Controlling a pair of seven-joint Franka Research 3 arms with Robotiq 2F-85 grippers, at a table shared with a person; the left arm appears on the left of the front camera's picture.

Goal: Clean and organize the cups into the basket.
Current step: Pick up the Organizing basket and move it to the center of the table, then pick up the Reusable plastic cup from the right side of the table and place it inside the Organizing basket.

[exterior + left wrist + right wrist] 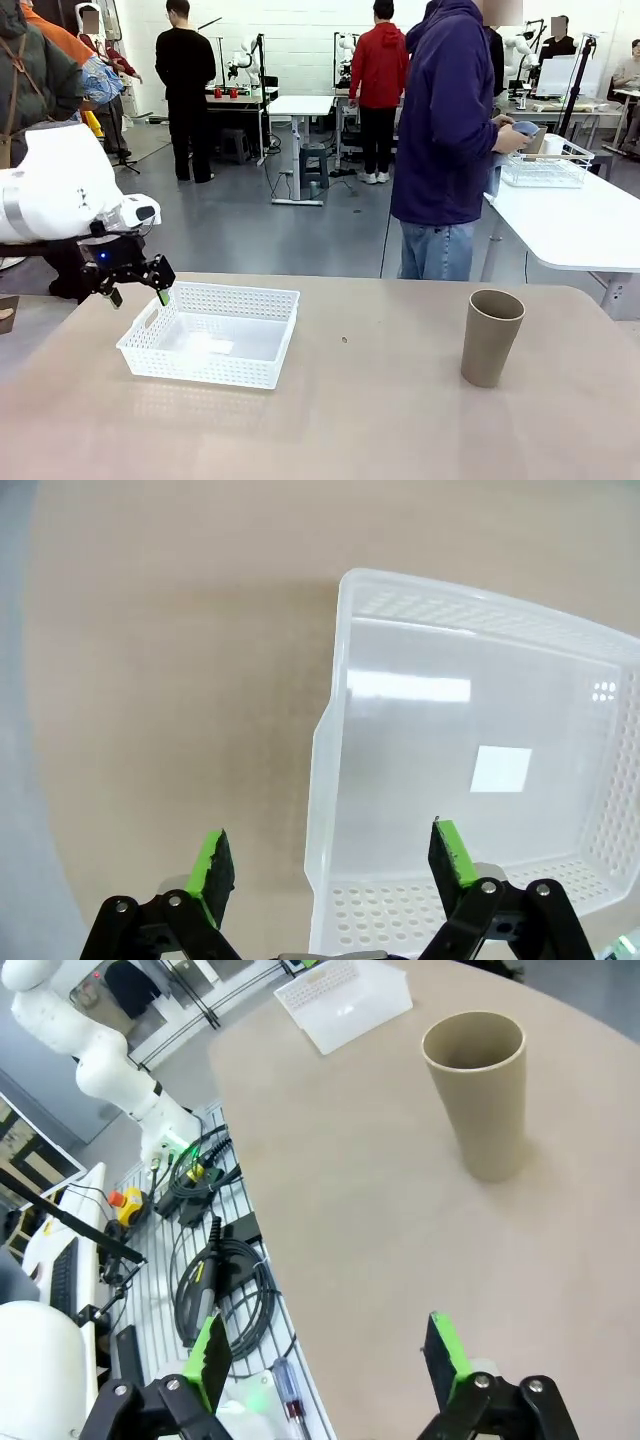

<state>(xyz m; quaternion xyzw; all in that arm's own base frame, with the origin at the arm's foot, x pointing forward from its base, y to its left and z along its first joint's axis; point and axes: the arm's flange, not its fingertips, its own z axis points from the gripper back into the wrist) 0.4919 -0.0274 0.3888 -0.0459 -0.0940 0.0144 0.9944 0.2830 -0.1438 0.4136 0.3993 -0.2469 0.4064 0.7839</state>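
The left claw hangs released and empty, jaws wide, one finger over the empty basket just beneath it. The right claw is also released and empty. A tan cup stands upright on the table, well ahead of it. No cup is gathered yet. The next move likely calls for the right claw to reach forward and clench that cup.

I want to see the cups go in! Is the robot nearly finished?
Not yet. Done: nothing, the basket holds no cups. In hand: nothing; the left gripper hangs open over the basket's rim, the right gripper open above the table. Left: the brown cup stands apart on the table.
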